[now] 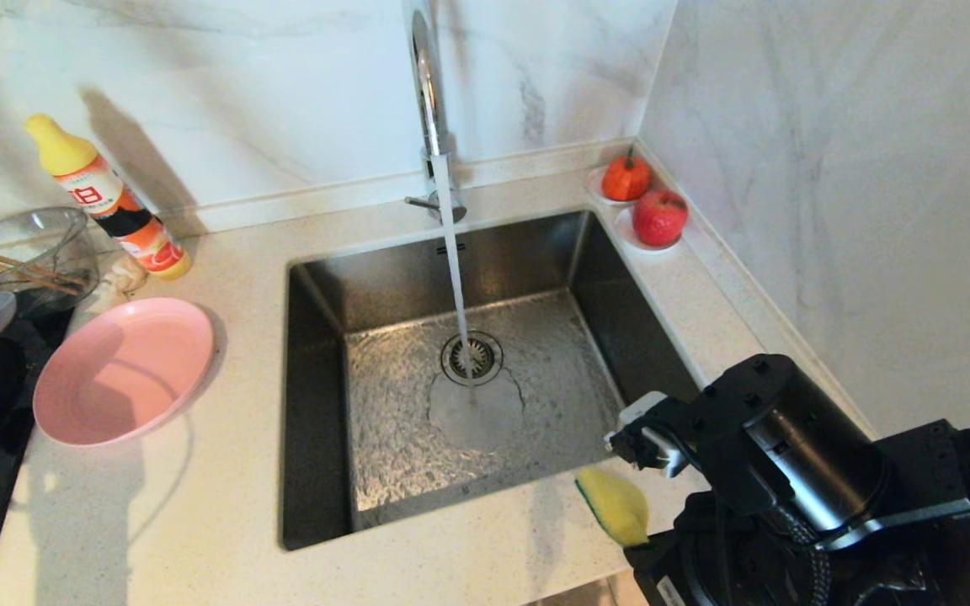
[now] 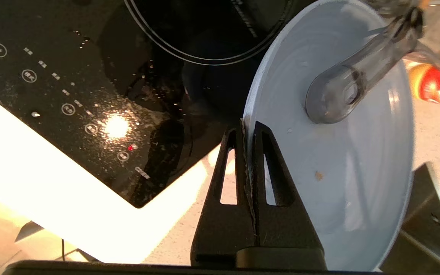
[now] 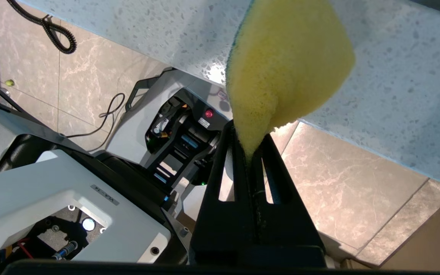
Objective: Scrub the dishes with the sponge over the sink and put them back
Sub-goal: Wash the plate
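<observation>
At the far left, the light blue plate (image 2: pixel 338 152) was clamped by its rim between the closed fingers of the left gripper (image 2: pixel 247 131), above the black cooktop (image 2: pixel 90 88). The handle of a clear glass bowl (image 1: pixel 26 244) lay across the plate's face in the left wrist view. A yellow-capped bottle (image 1: pixel 110 202) was seen just beside the bowl, against the marble wall. The pink plate (image 1: pixel 123 370) was set on the countertop (image 1: pixel 468 555) to the left of the sink (image 1: pixel 477 379). Water was run from the faucet (image 1: pixel 428 84) onto the drain strainer (image 1: pixel 472 358). At the sink's far right corner, two fruits (image 1: pixel 645 198) were kept on small saucers. The sponge (image 3: pixel 285 68) was pinched tightly by the right gripper (image 3: pixel 249 152) at the counter's front edge, near the sink's right front corner.
</observation>
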Robot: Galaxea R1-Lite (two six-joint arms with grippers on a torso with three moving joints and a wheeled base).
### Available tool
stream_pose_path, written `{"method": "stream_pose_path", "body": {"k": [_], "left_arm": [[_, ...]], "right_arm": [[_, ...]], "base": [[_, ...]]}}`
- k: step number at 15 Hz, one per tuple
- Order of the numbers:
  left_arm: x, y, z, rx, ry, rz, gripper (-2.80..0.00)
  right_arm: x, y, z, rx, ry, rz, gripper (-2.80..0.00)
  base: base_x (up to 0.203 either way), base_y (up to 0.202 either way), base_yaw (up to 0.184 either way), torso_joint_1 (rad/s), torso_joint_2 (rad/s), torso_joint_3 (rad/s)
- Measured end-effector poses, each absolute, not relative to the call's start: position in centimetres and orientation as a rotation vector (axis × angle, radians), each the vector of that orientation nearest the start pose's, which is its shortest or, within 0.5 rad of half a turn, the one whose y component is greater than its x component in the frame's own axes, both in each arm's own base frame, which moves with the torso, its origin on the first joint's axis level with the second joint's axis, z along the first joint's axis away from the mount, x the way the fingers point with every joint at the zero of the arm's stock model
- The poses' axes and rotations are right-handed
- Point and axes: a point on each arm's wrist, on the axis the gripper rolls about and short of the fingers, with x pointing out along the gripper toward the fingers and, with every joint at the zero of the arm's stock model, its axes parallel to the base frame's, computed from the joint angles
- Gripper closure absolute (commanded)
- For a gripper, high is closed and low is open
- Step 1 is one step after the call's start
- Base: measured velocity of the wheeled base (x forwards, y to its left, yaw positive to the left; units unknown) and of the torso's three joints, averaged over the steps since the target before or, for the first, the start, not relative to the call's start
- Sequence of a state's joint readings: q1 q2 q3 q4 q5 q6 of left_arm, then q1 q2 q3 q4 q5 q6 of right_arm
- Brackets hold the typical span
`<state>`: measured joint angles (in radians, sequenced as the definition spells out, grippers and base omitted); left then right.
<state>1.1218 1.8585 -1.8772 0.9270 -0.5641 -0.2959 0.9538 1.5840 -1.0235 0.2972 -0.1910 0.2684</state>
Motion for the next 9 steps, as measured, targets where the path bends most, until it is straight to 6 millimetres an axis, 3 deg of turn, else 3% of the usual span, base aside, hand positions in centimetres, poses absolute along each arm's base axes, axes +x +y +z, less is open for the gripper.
{"method": "stream_pose_path", "body": {"k": [5,9], "left_arm": [[15.2,29.4,25.9,-1.053,0.675,0.686,0.00],[13.8,28.8,25.4,-1.153,0.752,0.710,0.00]], "right_arm": [[15.4,20.9,18.9,-0.237,0.829,0.601,0.00],[15.6,21.2,18.9,-0.217,0.801,0.607,0.00]], "base": [[0.000,0.000,0.000,0.000,0.00,0.000],[0.000,0.000,0.000,0.000,0.00,0.000]]}}
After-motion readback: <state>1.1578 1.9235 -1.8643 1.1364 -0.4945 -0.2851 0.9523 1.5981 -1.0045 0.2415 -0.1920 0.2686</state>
